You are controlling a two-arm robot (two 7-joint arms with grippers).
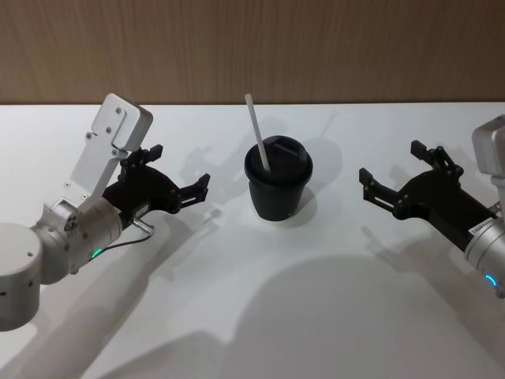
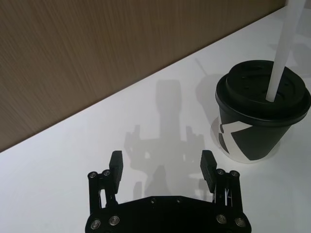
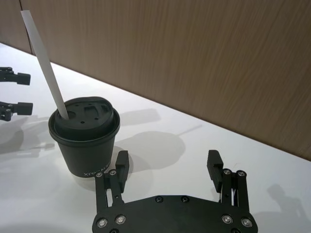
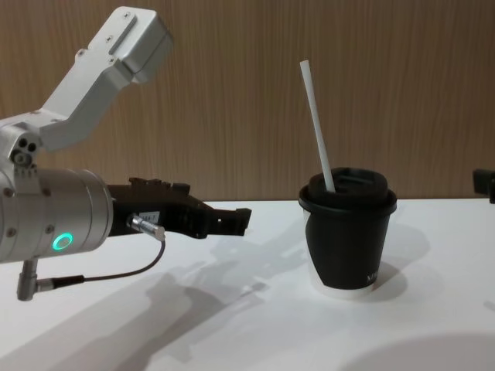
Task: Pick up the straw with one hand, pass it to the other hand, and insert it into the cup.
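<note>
The straw's (image 2: 282,53) top is cut off in the left wrist view; its lower end is hidden inside the cup (image 2: 257,121).

cup (image 3: 83,141): pale print low on the wall starts "XPP", rest too small to read. Large white mark on its side, no letters.

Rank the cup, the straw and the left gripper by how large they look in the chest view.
1. Left gripper, though it is nearer the camera, so unsure
2. Cup
3. Straw, long but very thin
</note>
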